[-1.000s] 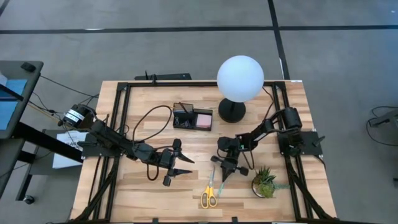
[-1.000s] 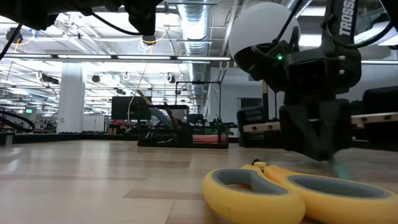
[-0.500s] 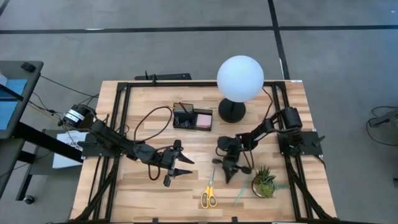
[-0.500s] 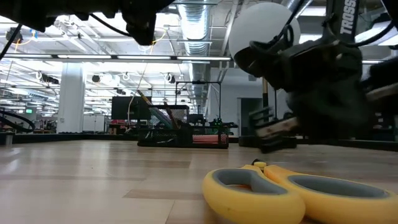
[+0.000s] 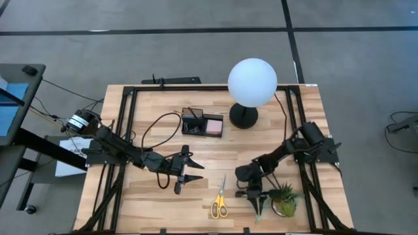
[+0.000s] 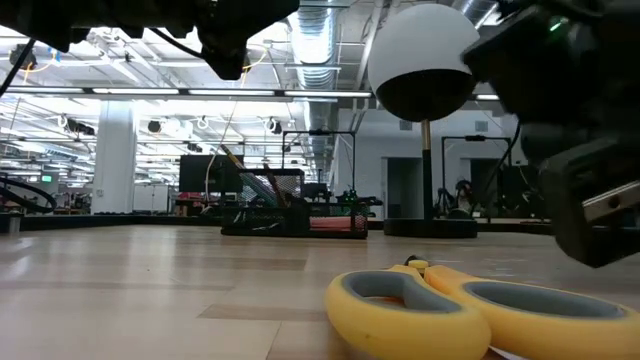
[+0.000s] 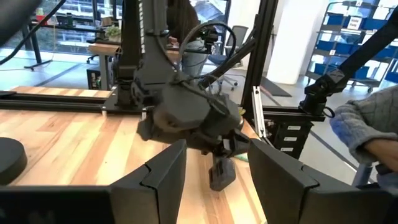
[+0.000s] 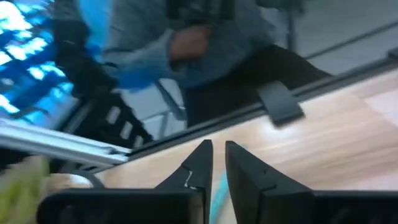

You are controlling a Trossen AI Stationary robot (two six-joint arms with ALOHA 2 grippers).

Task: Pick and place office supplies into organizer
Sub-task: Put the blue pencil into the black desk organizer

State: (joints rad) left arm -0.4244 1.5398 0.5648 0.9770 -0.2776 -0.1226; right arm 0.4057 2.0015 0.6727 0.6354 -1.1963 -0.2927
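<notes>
The yellow-handled scissors (image 5: 220,199) lie flat on the table near its front edge, their handles large in the low view (image 6: 450,310). The black organizer (image 5: 201,124) stands at the back with a pink pad in it. My right gripper (image 5: 255,197) is low, between the scissors and the potted plant (image 5: 284,199). Its fingers are a narrow slit apart (image 8: 217,163). A teal pen (image 5: 259,212) lies past its tips and shows in the slit (image 8: 216,196). My left gripper (image 5: 185,172) hangs open above the table's left middle (image 7: 214,168). My right gripper comes slanting down toward the table's near edge, and the teal pen (image 8: 216,196) shows between its fingers. I cannot tell whether the fingers touch the pen.
The white globe lamp (image 5: 251,81) stands behind the organizer's right side. The plant is close on my right gripper's right. Black frame rails (image 5: 127,130) run along the table's sides. A person's sleeve (image 7: 367,124) shows beyond the table.
My right gripper has swung from beside the scissors' blades toward the table's right and near edges, ending next to the plant. The teal pen has gone along with it, from beside the scissors to beside the plant.
</notes>
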